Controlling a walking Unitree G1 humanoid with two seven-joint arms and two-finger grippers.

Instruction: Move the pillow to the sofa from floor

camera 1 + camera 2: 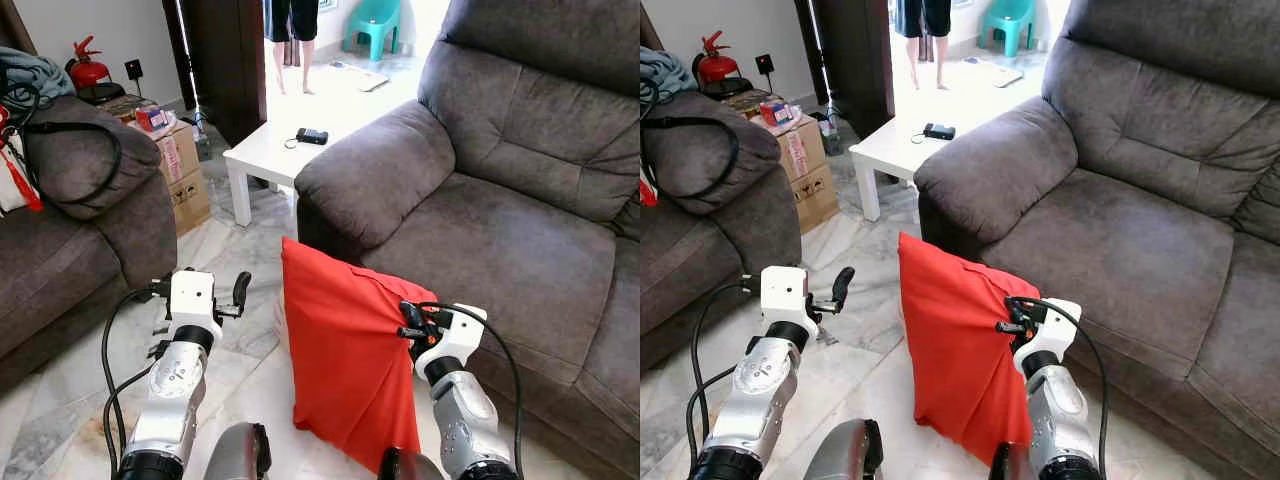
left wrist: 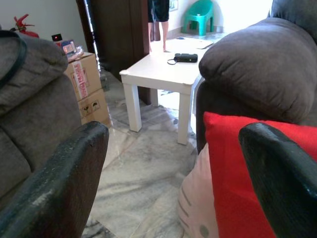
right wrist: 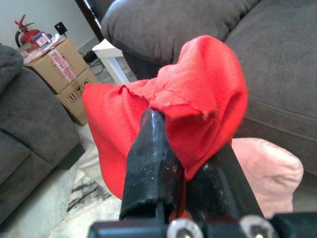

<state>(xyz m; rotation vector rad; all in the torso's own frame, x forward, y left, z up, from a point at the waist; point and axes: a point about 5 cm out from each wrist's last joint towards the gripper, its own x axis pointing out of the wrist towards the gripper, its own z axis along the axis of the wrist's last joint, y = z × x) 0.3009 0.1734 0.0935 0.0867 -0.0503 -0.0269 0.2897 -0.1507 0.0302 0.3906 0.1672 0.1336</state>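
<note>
A red pillow (image 1: 340,350) hangs from my right gripper above the marble floor, in front of the big grey sofa (image 1: 500,230). My right gripper (image 1: 408,322) is shut on the pillow's right edge. In the right wrist view a bunch of red fabric (image 3: 208,99) is pinched between the black fingers (image 3: 148,158). My left gripper (image 1: 203,285) hangs open a short way left of the pillow, not touching it. Its two fingers (image 2: 64,173) spread wide in the left wrist view, with the pillow's red corner (image 2: 233,163) behind the right one.
The pillow's own pale pink body (image 2: 198,213) peeks out low behind its red cover. A second grey sofa (image 1: 60,240) stands on the left. A white side table (image 1: 285,150) and cardboard boxes (image 1: 180,165) sit behind. A person's legs (image 1: 292,50) stand in the doorway.
</note>
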